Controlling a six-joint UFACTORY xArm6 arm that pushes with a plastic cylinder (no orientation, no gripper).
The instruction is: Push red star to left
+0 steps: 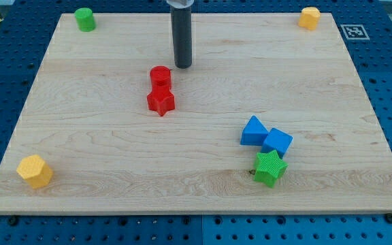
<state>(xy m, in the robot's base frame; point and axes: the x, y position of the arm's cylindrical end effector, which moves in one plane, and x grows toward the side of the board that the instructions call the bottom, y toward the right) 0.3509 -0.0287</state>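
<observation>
camera view: my tip holds nothing, there being no hand, just upper right of the red cylinder, which touches the red star at frame centre-left. pushing from here risks dragging the cylinder, skewing the star.

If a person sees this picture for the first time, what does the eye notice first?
First comes my tip, a dark rod near the view's top centre. Just below it, to the left, sit the red cylinder and red star, touching. A blue and green cluster lies at the lower right.
</observation>
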